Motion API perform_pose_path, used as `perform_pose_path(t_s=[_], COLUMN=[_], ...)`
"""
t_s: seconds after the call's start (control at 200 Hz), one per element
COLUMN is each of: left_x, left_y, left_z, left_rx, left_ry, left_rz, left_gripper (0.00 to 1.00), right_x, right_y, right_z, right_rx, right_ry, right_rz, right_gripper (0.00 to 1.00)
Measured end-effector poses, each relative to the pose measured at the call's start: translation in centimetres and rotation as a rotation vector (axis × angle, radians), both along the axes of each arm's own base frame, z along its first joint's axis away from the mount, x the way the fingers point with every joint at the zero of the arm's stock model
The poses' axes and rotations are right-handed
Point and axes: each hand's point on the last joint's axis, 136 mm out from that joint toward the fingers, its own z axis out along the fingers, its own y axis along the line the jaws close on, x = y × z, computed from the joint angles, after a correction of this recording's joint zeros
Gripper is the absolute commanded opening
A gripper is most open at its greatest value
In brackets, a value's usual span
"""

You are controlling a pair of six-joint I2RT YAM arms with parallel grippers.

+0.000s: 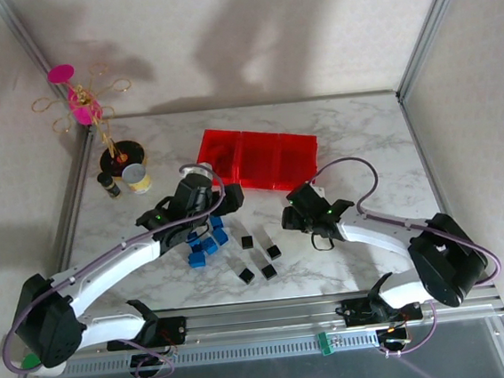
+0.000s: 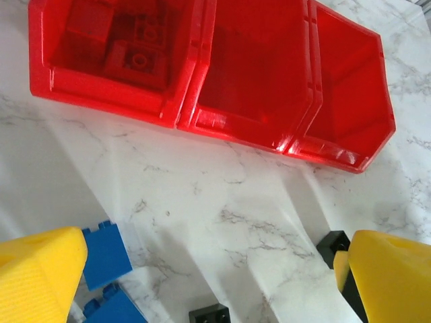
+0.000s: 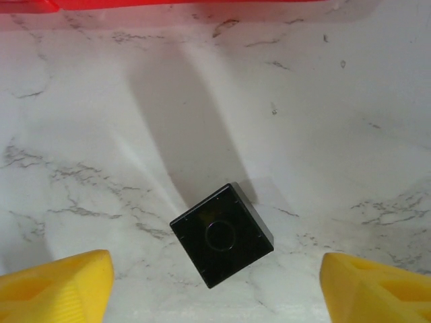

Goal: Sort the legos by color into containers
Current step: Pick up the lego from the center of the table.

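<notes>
Three joined red containers stand at the back middle of the table. In the left wrist view the left-hand container holds red legos. My left gripper is open near that container's front corner, and its yellow fingers are spread wide with nothing held. Blue legos lie just below it, seen also by the left finger. Black legos are scattered mid-table. My right gripper is open over one black lego, which lies on the table between the fingers, touching neither.
Two small jars and a black pot with a wire ornament stand at the back left. Metal frame posts border the table. A black lego sits beside my left gripper's right finger.
</notes>
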Motion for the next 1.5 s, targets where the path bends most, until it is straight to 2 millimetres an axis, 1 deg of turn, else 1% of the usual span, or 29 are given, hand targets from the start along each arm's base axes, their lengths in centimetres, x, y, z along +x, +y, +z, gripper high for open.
perform_pose_path(t_s=[0.205, 0.315, 0.416, 0.621, 0.841, 1.036, 1.146, 1.222, 1.357, 1.497], left_x=[-1.2, -1.3, -1.3, -1.2, -1.2, -1.2, -1.3, -1.3, -1.4, -1.2], left_y=[-0.3, -0.4, -0.4, -0.2, 0.0, 0.2, 0.6, 1.0, 1.9, 3.0], left_z=[-1.0, -1.0, -1.0, -0.9, -0.8, -0.6, -0.3, 0.1, 1.0, 1.2], left_rx=[-0.028, -0.038, -0.042, -0.043, -0.043, -0.045, -0.043, -0.041, -0.036, -0.021], left_ry=[0.021, 0.025, 0.026, 0.023, 0.018, 0.01, -0.002, -0.015, -0.044, -0.053], left_rz=[0.002, 0.009, 0.014, 0.03, 0.041, 0.045, 0.059, 0.072, 0.104, 0.144], left_gripper=[1.0, 1.0, 1.0, 1.0, 1.0, 0.99, 1.0, 1.0, 1.0, 1.0], right_x=[0.3, 0.6, 1.0, 2.0, 2.2, 2.0, 2.2, 2.8, 4.8, 7.7], right_y=[0.0, 0.0, -0.2, 0.2, 0.2, 0.9, 1.8, 2.7, 5.0, 7.6], right_z=[-1.4, -2.2, -2.6, -2.7, -2.7, -2.4, -1.6, -0.5, 2.6, 6.0], right_rx=[-0.028, -0.042, -0.062, -0.093, -0.122, -0.13, -0.13, -0.121, -0.082, -0.062], right_ry=[0.003, 0.008, -0.001, -0.022, -0.034, -0.041, -0.053, -0.075, -0.147, -0.235], right_rz=[-0.048, -0.068, -0.079, -0.08, -0.055, -0.016, 0.011, 0.03, 0.062, 0.087], right_gripper=[0.67, 0.61, 0.6, 0.51, 0.41, 0.39, 0.39, 0.39, 0.39, 0.4])
